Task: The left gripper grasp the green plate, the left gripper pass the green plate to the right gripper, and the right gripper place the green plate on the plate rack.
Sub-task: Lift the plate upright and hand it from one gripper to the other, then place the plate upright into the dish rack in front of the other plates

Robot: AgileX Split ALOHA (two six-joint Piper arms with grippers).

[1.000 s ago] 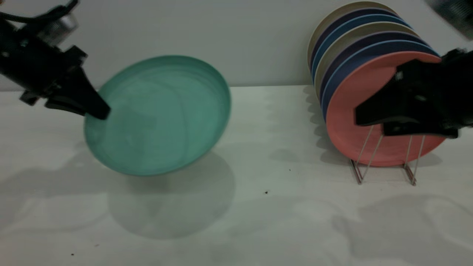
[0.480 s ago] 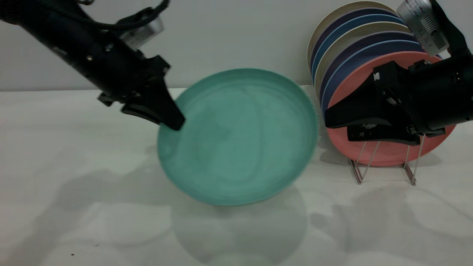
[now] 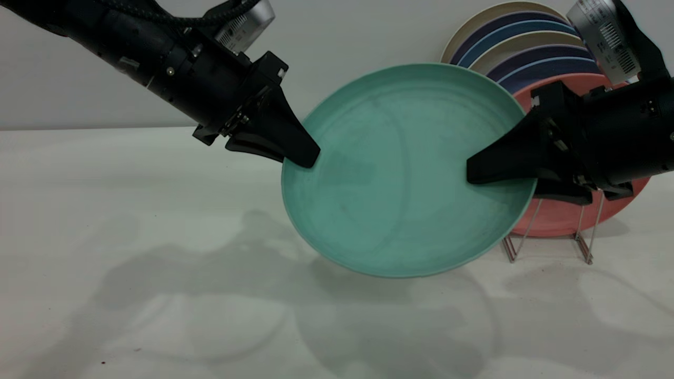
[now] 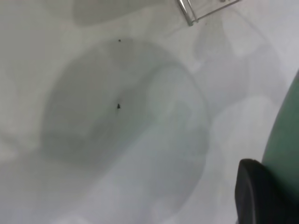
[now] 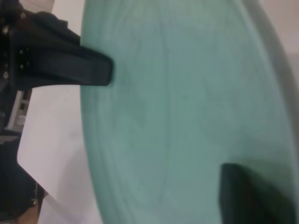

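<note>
- We see the green plate held tilted above the counter, off its surface, toward the back edge and right of middle.
- The left gripper is clamped on the plate's left rim.
- The right gripper straddles the opposite rim, one finger over the face and one behind; it has not yet closed.
- Behind it, near the back right corner, the plate rack holds a salmon-pink plate in front of blue and beige plates.
</note>
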